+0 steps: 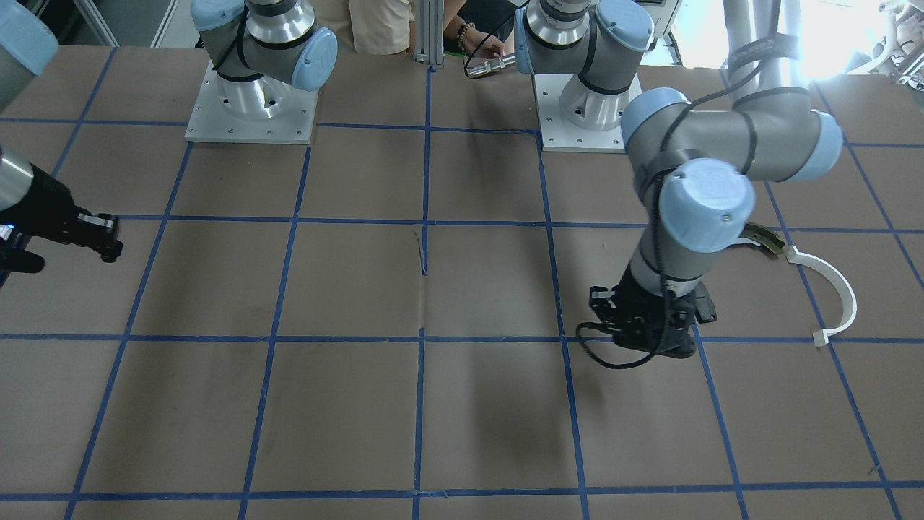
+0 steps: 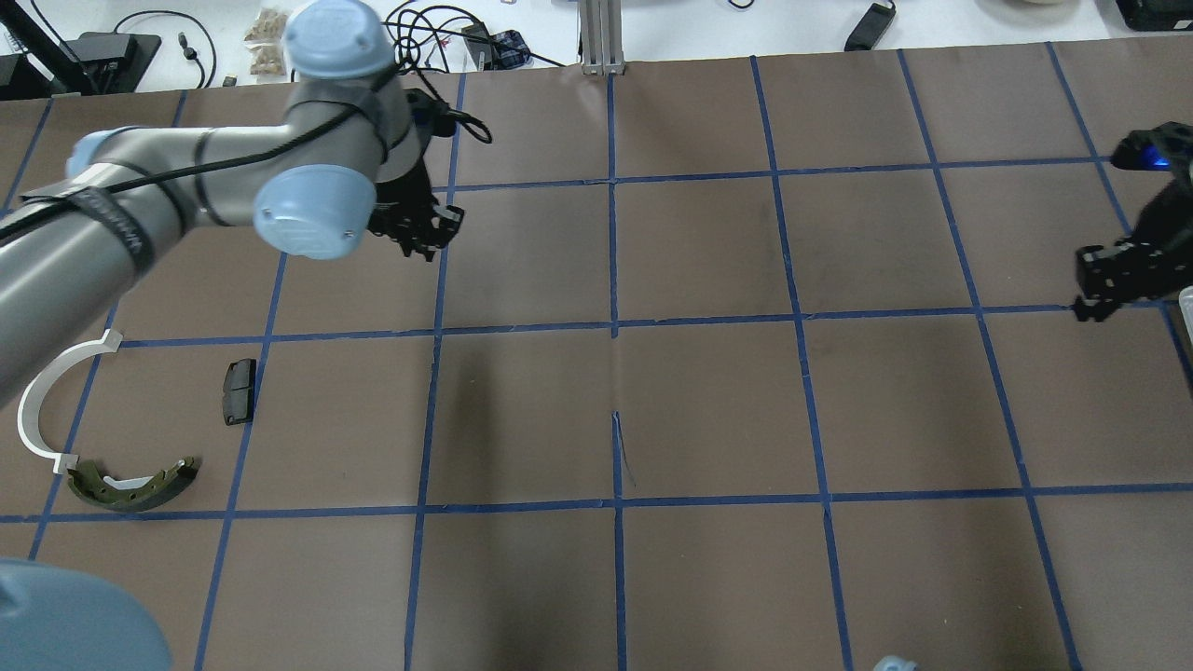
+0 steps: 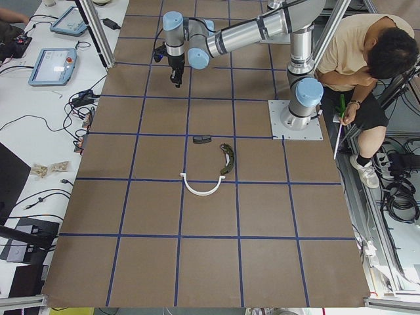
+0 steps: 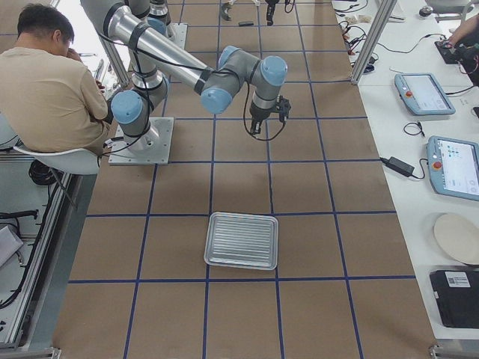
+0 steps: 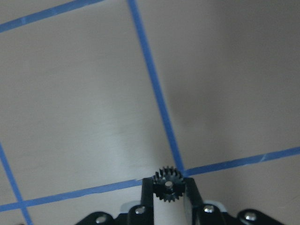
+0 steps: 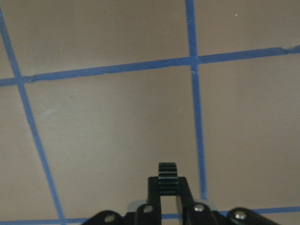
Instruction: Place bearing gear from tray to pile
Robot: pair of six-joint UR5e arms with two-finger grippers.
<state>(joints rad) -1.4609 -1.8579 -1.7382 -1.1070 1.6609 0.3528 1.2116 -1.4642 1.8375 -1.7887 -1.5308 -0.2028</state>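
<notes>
My left gripper (image 2: 424, 233) hangs over the table's far left part and is shut on a small black bearing gear (image 5: 168, 182), seen face-on in the left wrist view. My right gripper (image 2: 1104, 280) at the right edge is shut on another black gear (image 6: 168, 177), seen edge-on. The silvery ribbed tray (image 4: 242, 262) lies on the table on my right side and looks empty. The pile lies near left: an olive brake shoe (image 2: 135, 485), a white plastic arc (image 2: 42, 391) and a black pad (image 2: 239, 391). The left gripper is well beyond the pile.
The table is brown paper with a blue tape grid. The two arm bases (image 1: 251, 108) stand at the robot's edge. A seated person (image 3: 367, 59) is beside the bases. Cables and tablets (image 4: 423, 93) lie on side benches.
</notes>
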